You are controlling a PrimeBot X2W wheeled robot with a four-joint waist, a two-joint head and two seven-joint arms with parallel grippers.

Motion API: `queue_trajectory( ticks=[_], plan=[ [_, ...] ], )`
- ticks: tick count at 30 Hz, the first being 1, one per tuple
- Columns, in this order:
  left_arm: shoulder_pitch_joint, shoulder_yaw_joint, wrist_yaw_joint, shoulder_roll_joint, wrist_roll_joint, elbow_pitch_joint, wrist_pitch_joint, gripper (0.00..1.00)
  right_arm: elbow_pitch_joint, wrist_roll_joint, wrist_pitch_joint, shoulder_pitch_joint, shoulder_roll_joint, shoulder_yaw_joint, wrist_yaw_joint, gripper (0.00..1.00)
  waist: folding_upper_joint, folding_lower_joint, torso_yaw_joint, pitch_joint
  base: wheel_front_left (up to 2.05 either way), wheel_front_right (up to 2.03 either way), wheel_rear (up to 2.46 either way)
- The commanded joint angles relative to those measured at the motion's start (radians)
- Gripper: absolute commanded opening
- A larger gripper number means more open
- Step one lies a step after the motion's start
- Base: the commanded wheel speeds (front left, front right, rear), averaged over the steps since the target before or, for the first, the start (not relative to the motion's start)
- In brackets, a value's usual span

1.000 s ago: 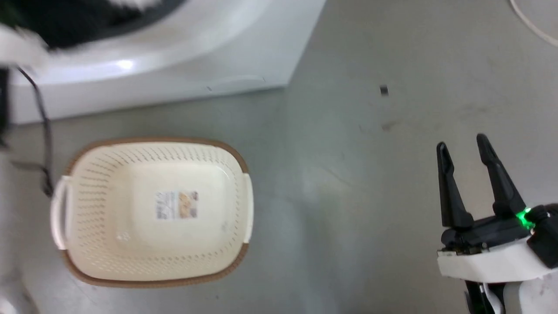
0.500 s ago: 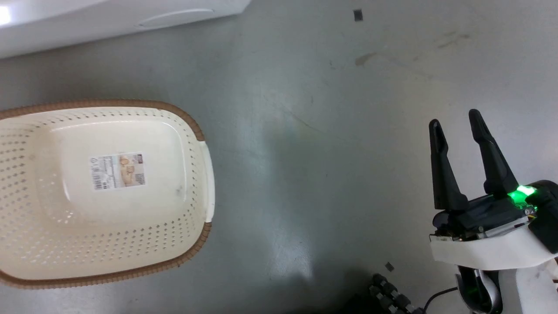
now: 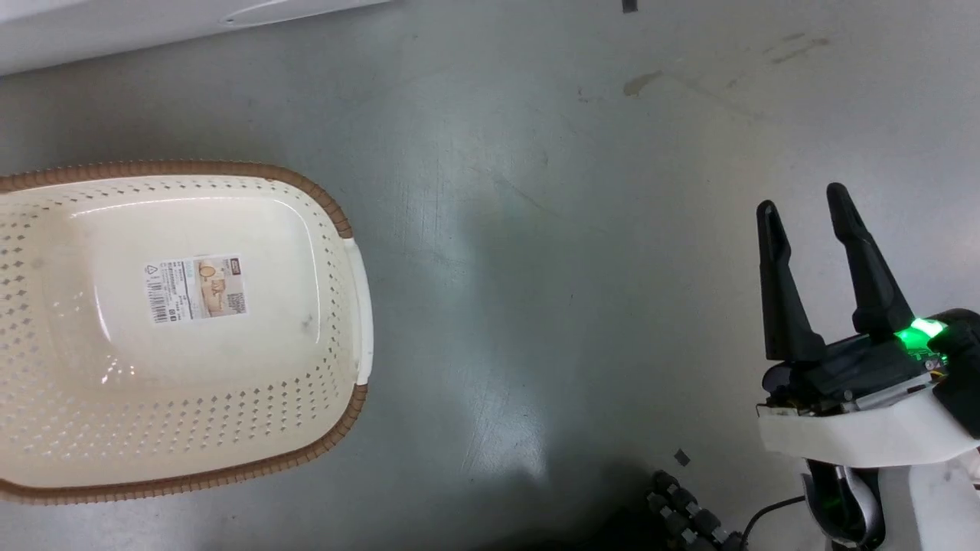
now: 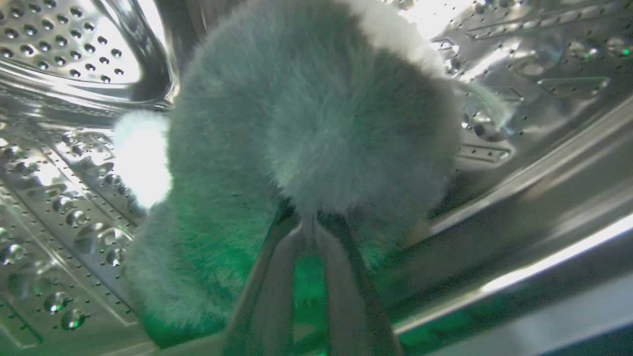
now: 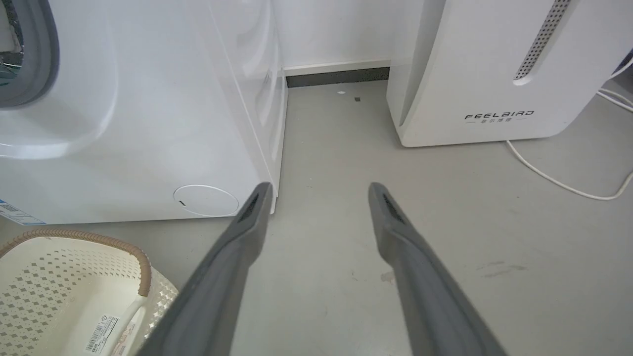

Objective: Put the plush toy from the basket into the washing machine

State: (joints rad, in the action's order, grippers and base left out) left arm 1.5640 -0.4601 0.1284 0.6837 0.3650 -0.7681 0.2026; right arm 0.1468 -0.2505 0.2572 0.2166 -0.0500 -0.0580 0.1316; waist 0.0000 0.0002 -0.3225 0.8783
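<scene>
Head view: the basket (image 3: pixel 191 165), holding only its barcode sticker (image 3: pixel 197 288), stands on the grey floor (image 3: pixel 536 229) near the washing machine (image 3: pixel 115 27). Right wrist view: a white FEELBIRD appliance (image 5: pixel 494 74) with a white cable (image 5: pixel 559 183) stands beside the machine, a strip of floor between them. The right gripper (image 3: pixel 802 197) hangs over the floor, well apart from the basket, fingers spread and empty. Left wrist view: the plush toy (image 4: pixel 306 123) lies inside the perforated steel drum (image 4: pixel 59 49). The left gripper (image 4: pixel 309 222) has its fingers pressed together, pinching the toy's fur.
</scene>
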Motion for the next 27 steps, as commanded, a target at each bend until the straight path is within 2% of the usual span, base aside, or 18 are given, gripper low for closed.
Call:
queue_trajectory(
  ticks=[1, 9, 11, 12, 19, 23, 27],
  plan=[
    [-0.019, -0.008, 0.002, 0.013, 0.008, -0.026, -0.024, 1.00, 0.000, 0.009, 0.005, 0.025, 0.000, 0.008, -0.001, 1.00, 0.0000, -0.0002, 0.011, -0.015, 0.00, 0.00, 0.00],
    [-0.086, -0.010, 0.002, -0.049, 0.057, -0.109, -0.176, 1.00, -0.006, 0.050, 0.005, 0.023, 0.000, 0.044, -0.001, 1.00, 0.0000, -0.0002, 0.062, -0.119, 0.00, 0.00, 0.00],
    [-0.145, -0.005, 0.002, -0.088, 0.080, -0.141, -0.265, 1.00, -0.012, 0.077, 0.005, 0.013, 0.000, 0.057, -0.001, 1.00, 0.0000, -0.0002, 0.090, -0.190, 0.00, 0.00, 0.00],
    [-0.145, -0.005, 0.002, -0.088, 0.080, -0.141, -0.265, 1.00, -0.012, 0.077, 0.005, 0.013, 0.000, 0.057, -0.001, 1.00, 0.0000, -0.0002, 0.090, -0.190, 0.00, 0.00, 0.00],
    [-0.324, 0.012, -0.001, -0.185, 0.138, -0.173, -0.435, 1.00, -0.025, 0.147, 0.005, -0.032, 0.000, 0.084, -0.001, 1.00, 0.0000, -0.0002, 0.173, -0.370, 0.00, 0.00, 0.00],
    [-0.451, 0.041, -0.018, -0.236, 0.164, -0.118, -0.462, 1.00, -0.033, 0.180, 0.005, -0.065, 0.000, 0.094, -0.001, 1.00, 0.0000, -0.0002, 0.218, -0.457, 0.00, 0.00, 0.00],
    [-0.613, 0.106, -0.058, -0.267, 0.157, 0.055, -0.464, 1.00, -0.033, 0.196, 0.005, -0.095, 0.000, 0.105, -0.001, 1.00, 0.0000, -0.0002, 0.254, -0.529, 0.00, 0.00, 0.00]
  ],
)
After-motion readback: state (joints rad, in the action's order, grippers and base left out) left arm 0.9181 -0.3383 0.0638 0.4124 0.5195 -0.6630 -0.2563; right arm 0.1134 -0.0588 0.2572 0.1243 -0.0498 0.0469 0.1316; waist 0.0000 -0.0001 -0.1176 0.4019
